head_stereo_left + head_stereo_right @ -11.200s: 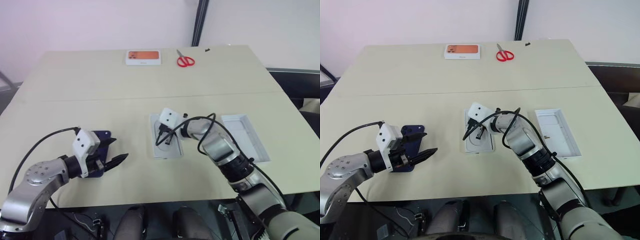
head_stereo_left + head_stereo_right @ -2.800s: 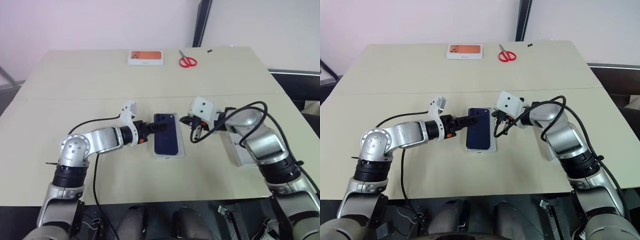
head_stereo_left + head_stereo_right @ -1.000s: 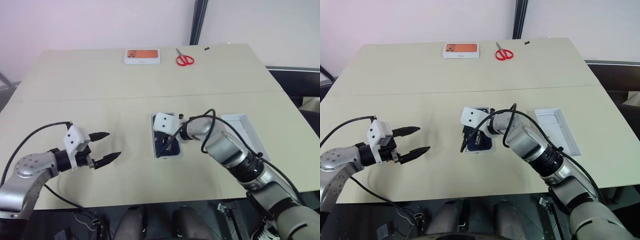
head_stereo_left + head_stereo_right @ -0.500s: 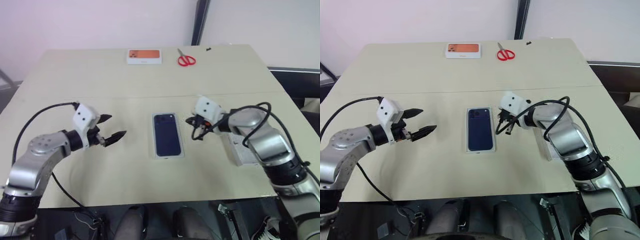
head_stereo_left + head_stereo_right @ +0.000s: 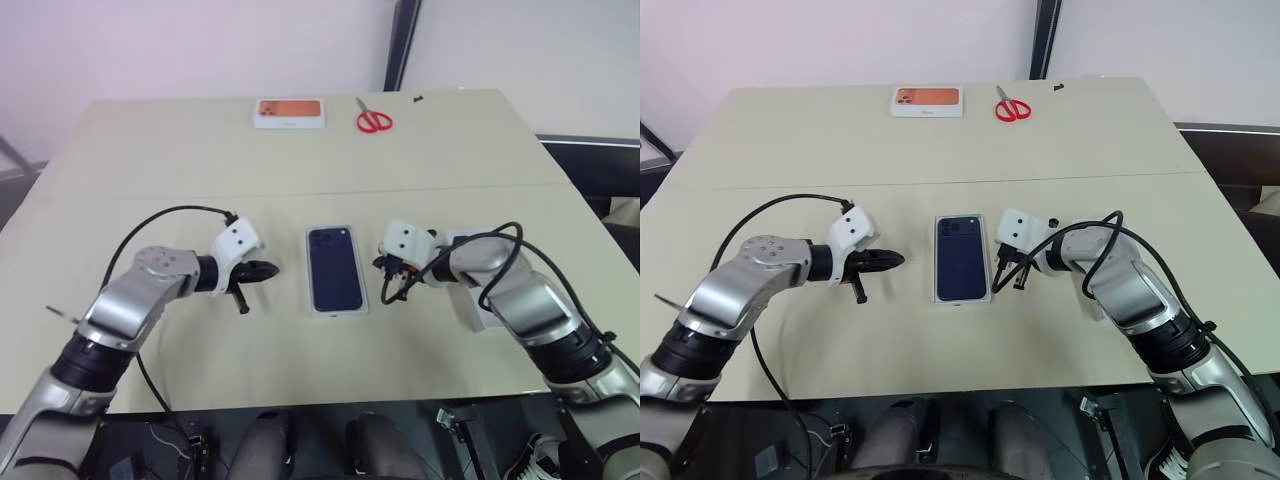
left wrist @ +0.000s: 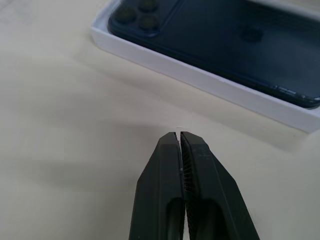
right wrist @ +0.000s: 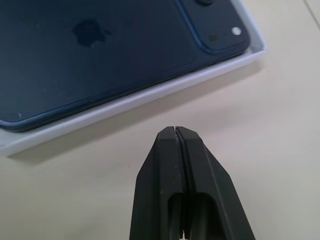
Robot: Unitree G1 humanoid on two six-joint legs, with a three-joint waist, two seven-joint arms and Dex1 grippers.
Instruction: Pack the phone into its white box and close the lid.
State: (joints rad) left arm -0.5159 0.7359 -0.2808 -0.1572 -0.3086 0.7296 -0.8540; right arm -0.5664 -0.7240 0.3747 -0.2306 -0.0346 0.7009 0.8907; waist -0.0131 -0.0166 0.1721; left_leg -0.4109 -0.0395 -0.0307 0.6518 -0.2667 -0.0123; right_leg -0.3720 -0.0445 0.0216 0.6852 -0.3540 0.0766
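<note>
So your phone (image 5: 334, 267) is already lying face-down in the white box (image 5: 336, 311) mid-surface, and both claws, left claw (image 5: 268, 269) and right claw (image 5: 384, 264), are pinched empty, flanking its long sides, probably to square it up. The lid (image 5: 478, 312) waits toward the right edge.

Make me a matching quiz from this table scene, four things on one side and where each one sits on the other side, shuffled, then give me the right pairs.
Things:
1. phone
2. scissors
3. left claw
4. box printed with an orange picture

Places:
A. far edge of the table, beside the scissors
B. lying inside the white box
C. shut, just off the white box's left wall
D. far edge, red handles

Pairs: 1-B, 2-D, 3-C, 4-A
</note>
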